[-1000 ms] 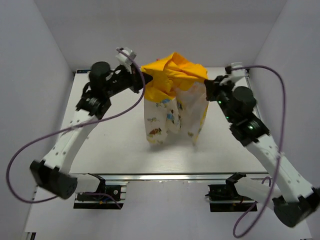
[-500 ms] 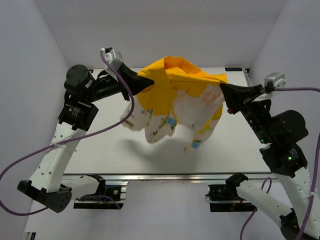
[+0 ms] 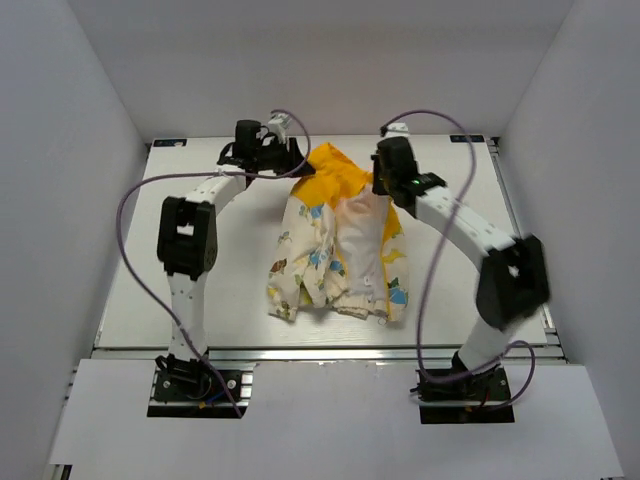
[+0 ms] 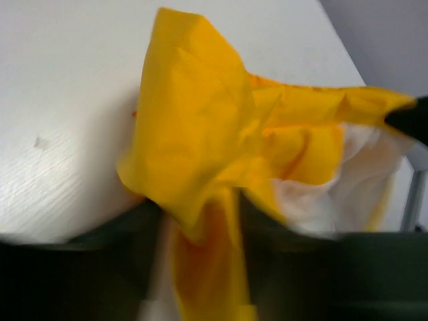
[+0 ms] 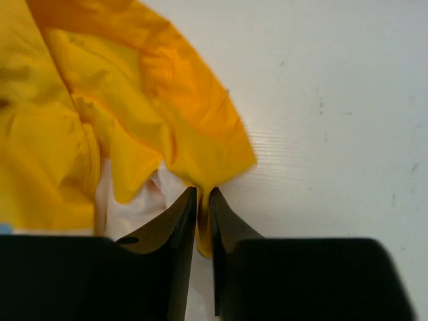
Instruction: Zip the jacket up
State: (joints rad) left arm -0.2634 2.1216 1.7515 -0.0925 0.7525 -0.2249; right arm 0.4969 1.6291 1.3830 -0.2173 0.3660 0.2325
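The jacket (image 3: 335, 250) lies on the white table (image 3: 180, 300), yellow hood (image 3: 335, 180) towards the back, its cream printed body crumpled towards the front. My left gripper (image 3: 296, 163) is at the hood's left edge. In the blurred left wrist view its jaws (image 4: 200, 267) stand apart, open, with a strip of yellow fabric (image 4: 194, 120) lying between them. My right gripper (image 3: 385, 190) is at the hood's right edge. Its fingertips (image 5: 204, 194) are nearly together, pinching a thin yellow fold of the jacket (image 5: 100, 100). The zipper cannot be made out.
Both arms reach far across the table, elbows over its left and right sides. Purple cables (image 3: 135, 250) loop beside each arm. White walls close in the back and both sides. Bare table (image 5: 334, 100) lies right of the hood.
The jacket was held up in the air, stretched between both grippers; now it lies on the table. Both arms have reached down. The left jaws have parted.
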